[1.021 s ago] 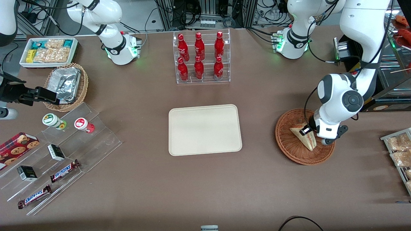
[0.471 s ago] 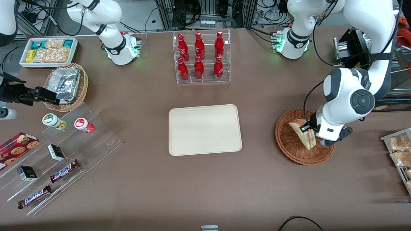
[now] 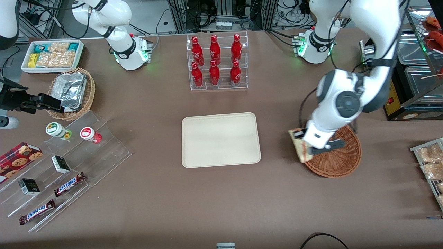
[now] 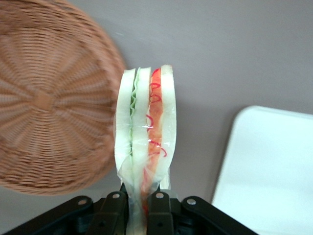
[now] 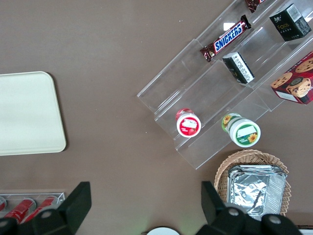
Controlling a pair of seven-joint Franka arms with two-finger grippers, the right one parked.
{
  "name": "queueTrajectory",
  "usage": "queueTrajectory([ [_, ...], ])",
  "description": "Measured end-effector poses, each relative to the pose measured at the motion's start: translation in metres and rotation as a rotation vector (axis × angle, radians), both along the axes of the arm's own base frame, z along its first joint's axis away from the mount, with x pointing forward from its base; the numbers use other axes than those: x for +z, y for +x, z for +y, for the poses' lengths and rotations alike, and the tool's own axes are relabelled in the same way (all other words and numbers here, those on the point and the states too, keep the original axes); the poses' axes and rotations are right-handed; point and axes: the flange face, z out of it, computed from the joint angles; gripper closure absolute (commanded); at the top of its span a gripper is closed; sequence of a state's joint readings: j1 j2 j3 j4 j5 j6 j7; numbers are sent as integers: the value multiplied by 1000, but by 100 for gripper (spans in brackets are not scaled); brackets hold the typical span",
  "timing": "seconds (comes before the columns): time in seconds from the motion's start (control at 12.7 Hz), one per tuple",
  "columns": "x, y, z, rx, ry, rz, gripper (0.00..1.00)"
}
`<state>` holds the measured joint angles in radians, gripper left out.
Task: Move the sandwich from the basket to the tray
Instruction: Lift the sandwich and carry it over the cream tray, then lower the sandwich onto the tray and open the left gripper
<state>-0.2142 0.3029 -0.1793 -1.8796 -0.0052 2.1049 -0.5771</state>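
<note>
My left gripper (image 3: 301,138) is shut on the clear-wrapped sandwich (image 3: 299,149) and holds it in the air over the rim of the reddish-brown wicker basket (image 3: 342,160), on the side toward the tray. In the left wrist view the black fingers (image 4: 113,210) pinch the narrow end of the sandwich (image 4: 146,132), whose green and red filling layers show edge-on. The basket (image 4: 44,103) shows nothing inside. The cream-beige tray (image 3: 220,139) lies flat in the middle of the table with nothing on it; it also shows in the left wrist view (image 4: 269,171) and the right wrist view (image 5: 27,112).
A clear rack of red bottles (image 3: 217,62) stands farther from the camera than the tray. Toward the parked arm's end are a tan basket with foil (image 3: 71,91), a white bin of snacks (image 3: 52,55) and clear stepped shelves with bars and cups (image 3: 62,166). A rack of packets (image 3: 431,166) sits at the working arm's end.
My gripper has lifted the sandwich out of the basket and carried it toward the tray, to the basket's rim. The basket now holds nothing.
</note>
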Motion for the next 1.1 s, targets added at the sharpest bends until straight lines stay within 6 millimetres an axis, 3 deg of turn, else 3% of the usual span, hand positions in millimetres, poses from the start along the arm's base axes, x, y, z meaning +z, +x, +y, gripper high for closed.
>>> queueTrajectory([
  [0.55,-43,-17,-164,-85,-23,20,100],
  [0.86,-52,-24,-220,-100,-13,55,100],
  [1.1,-57,-25,-246,-100,-24,51,100],
])
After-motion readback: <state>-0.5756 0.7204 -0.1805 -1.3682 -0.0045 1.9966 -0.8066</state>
